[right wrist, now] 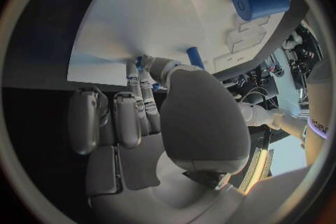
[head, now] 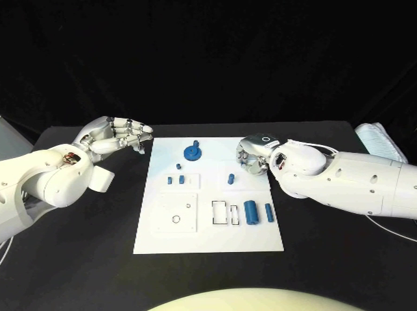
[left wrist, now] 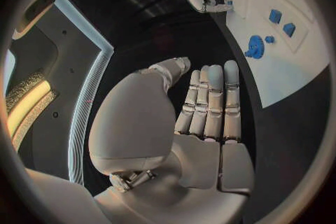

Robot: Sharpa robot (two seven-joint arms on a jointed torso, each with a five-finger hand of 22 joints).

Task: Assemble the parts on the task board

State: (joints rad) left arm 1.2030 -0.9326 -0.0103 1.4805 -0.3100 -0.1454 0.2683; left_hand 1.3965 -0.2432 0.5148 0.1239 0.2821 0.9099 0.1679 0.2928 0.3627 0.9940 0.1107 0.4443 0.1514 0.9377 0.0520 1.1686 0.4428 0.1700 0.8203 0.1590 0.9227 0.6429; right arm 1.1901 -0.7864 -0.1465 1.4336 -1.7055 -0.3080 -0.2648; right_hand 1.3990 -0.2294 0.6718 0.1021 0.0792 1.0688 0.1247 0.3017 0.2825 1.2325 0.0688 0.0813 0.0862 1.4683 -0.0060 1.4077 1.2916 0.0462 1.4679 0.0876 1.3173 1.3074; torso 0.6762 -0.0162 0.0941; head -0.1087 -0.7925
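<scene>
Task board point(head: 208, 240) lies flat mid-table between the two hands, carrying blue parts: a gear-like disc point(head: 193, 153) near its far edge, small pegs point(head: 176, 181) beside a raised white block, one short peg point(head: 231, 178) nearer the right hand, and two cylinders point(head: 251, 212) lying side by side toward the right edge. Left hand point(head: 117, 137) hovers off the board's far left corner over the black table point(head: 77, 259), fingers straight and together, holding nothing. Right hand point(head: 254, 154) sits over the board's far right edge with fingers bent down toward the surface; whether they grip a part, I cannot tell.
</scene>
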